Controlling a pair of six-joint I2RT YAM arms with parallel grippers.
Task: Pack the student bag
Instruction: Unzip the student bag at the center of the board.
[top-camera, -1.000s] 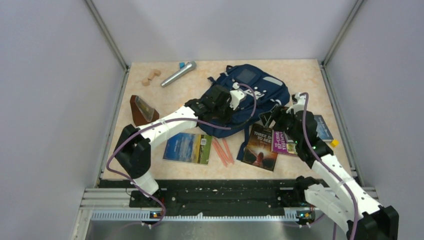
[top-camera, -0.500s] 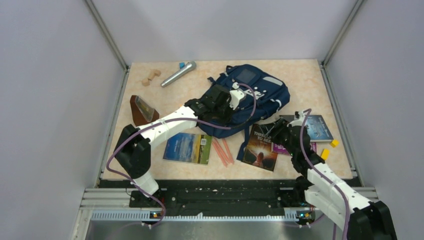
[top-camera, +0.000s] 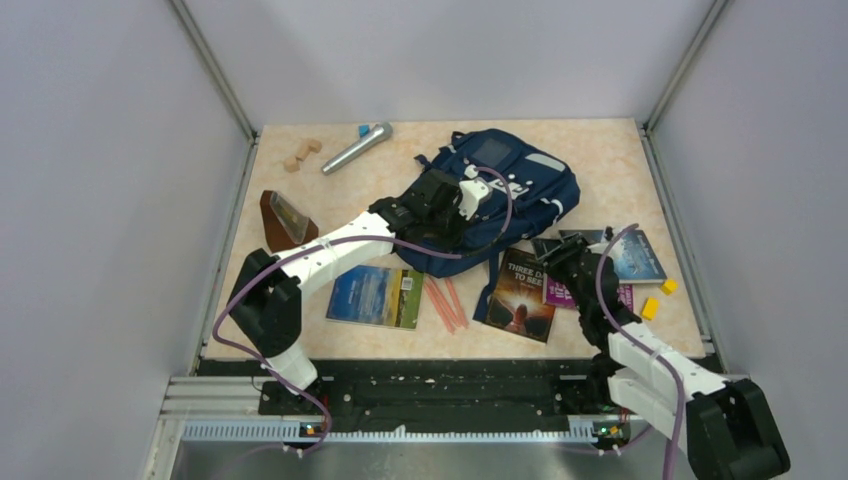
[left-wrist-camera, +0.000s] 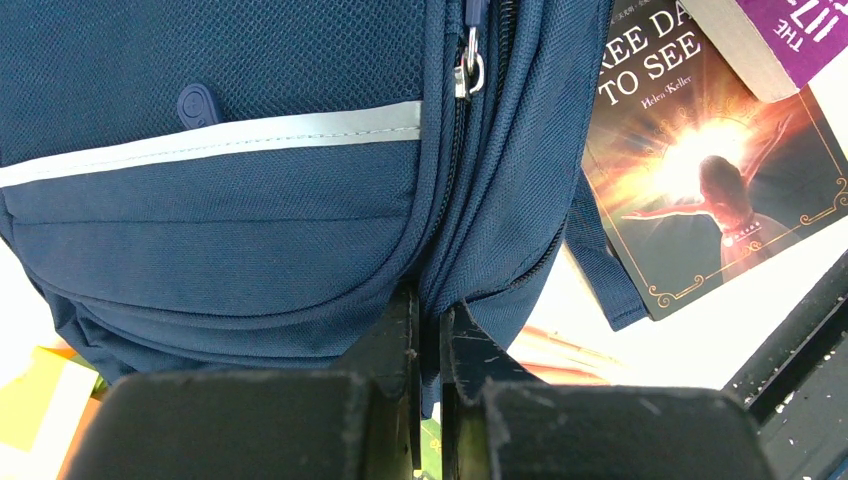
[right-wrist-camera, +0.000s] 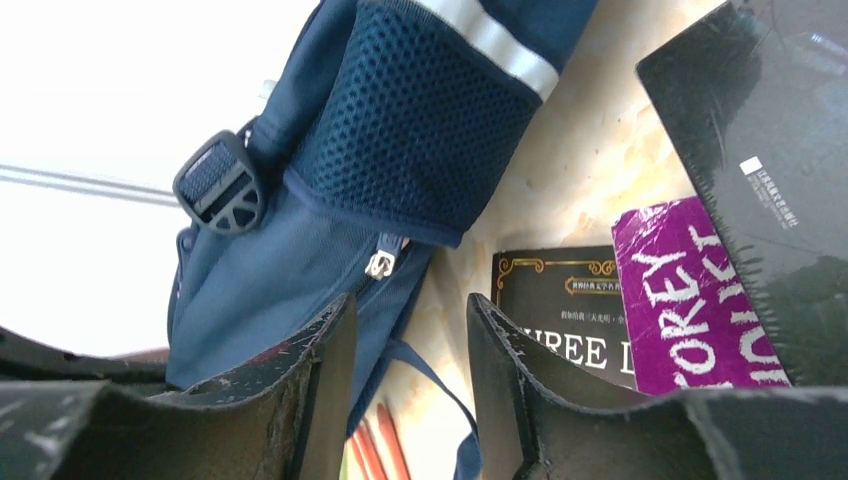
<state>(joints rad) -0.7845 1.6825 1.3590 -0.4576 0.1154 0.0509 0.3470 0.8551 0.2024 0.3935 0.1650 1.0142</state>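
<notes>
The student bag (top-camera: 515, 180), navy with grey stripes, lies at the table's back centre. My left gripper (top-camera: 450, 212) is shut on a fold of its fabric (left-wrist-camera: 470, 270) beside the zipper seam, below a metal zipper pull (left-wrist-camera: 468, 70). My right gripper (top-camera: 550, 252) hovers over the books beside the bag's near right corner. In the right wrist view its jaws (right-wrist-camera: 410, 320) stand apart with nothing between them; the bag's mesh side pocket (right-wrist-camera: 400, 150), a zipper pull (right-wrist-camera: 380, 265) and a buckle (right-wrist-camera: 218, 185) lie beyond.
Near the bag lie a dark "Three Days to See" book (top-camera: 520, 295), a purple book (top-camera: 578, 292), a dark notebook (top-camera: 630, 255), a green book (top-camera: 375, 295) and red pencils (top-camera: 443, 302). A microphone (top-camera: 357, 147), wooden blocks (top-camera: 300, 153), a brown wedge (top-camera: 285, 220) and yellow blocks (top-camera: 668, 286) sit around.
My right arm has come down lower over the books, and its jaws have narrowed. The left gripper has kept its hold on the bag.
</notes>
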